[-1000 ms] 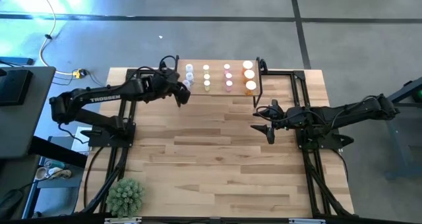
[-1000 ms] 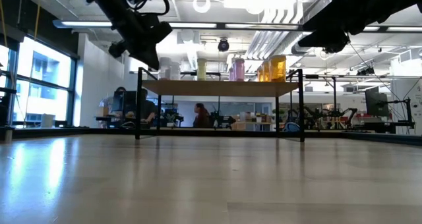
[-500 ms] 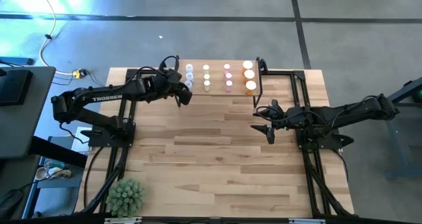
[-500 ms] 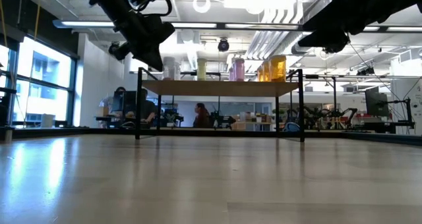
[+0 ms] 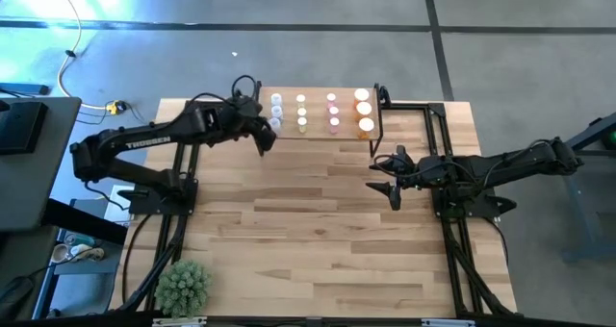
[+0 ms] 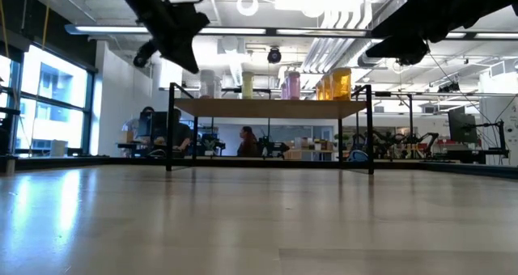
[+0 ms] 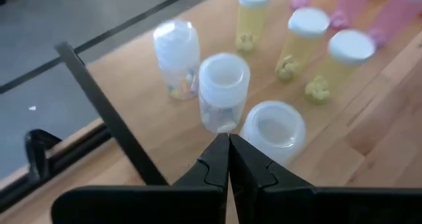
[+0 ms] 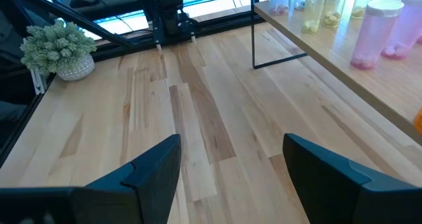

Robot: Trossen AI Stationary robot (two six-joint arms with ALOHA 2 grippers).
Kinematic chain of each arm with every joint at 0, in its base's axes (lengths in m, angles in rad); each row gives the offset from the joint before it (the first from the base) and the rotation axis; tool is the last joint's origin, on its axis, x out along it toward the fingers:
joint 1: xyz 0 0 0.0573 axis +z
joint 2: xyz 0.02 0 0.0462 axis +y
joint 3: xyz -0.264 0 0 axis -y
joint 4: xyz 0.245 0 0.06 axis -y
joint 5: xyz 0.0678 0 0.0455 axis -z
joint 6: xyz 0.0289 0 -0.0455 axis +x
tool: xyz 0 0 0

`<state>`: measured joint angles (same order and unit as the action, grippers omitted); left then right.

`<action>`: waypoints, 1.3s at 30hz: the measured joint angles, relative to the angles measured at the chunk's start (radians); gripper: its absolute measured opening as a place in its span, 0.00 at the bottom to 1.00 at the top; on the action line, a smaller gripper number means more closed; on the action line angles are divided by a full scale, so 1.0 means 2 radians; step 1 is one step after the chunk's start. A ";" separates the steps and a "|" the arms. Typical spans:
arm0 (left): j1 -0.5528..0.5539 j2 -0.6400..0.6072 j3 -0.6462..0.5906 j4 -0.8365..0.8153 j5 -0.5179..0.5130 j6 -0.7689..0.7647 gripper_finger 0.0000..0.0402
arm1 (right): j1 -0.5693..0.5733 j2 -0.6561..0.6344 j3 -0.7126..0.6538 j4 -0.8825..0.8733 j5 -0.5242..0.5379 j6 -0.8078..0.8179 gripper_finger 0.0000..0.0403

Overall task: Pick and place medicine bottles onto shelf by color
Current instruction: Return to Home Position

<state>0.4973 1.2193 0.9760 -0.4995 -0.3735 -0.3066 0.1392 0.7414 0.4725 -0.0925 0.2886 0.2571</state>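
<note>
Two dark jointed arms, white lettering along the left arm (image 5: 144,141), possibly a looped black cable

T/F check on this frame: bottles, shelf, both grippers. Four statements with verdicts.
1. Every bottle in view stands on the shelf; none stands on the table. True.
2. The left gripper holds a clear bottle. False: its fingers are shut on nothing, near the clear bottles.
3. The right gripper is open and empty. True.
4. The orange bottles stand at the shelf end nearest the left arm. False: they stand at the far end from it; the clear ones are nearest.
</note>
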 joint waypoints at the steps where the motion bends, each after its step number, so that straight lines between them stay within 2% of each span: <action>1: 0.000 -0.006 0.005 -0.007 0.001 0.004 0.00 | 0.000 0.000 0.000 0.000 0.000 0.004 0.64; 9: -0.008 -0.085 0.023 -0.071 0.002 0.032 0.00 | 0.000 -0.001 0.000 0.021 0.000 0.012 0.64; 13: -0.036 -0.135 -0.009 -0.064 0.002 0.033 0.00 | 0.000 -0.001 0.000 0.046 0.000 0.004 0.64; 19: -0.089 -0.194 -0.106 0.022 0.006 0.029 0.00 | -0.002 -0.001 0.000 0.064 0.000 -0.004 0.64; 27: -0.146 -0.227 -0.190 0.108 0.044 0.028 0.00 | -0.009 -0.001 0.000 0.071 0.000 -0.002 0.64; 36: -0.202 -0.252 -0.301 0.281 0.160 0.041 0.00 | -0.009 -0.001 0.000 0.080 0.001 -0.003 0.64; 39: -0.216 -0.269 -0.334 0.308 0.184 0.037 0.00 | -0.008 -0.004 0.019 0.068 0.028 -0.017 0.64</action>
<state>0.0651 0.6812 0.3074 0.1168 -0.0052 -0.2325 0.1223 0.7343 0.5111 0.0444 0.3441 0.2225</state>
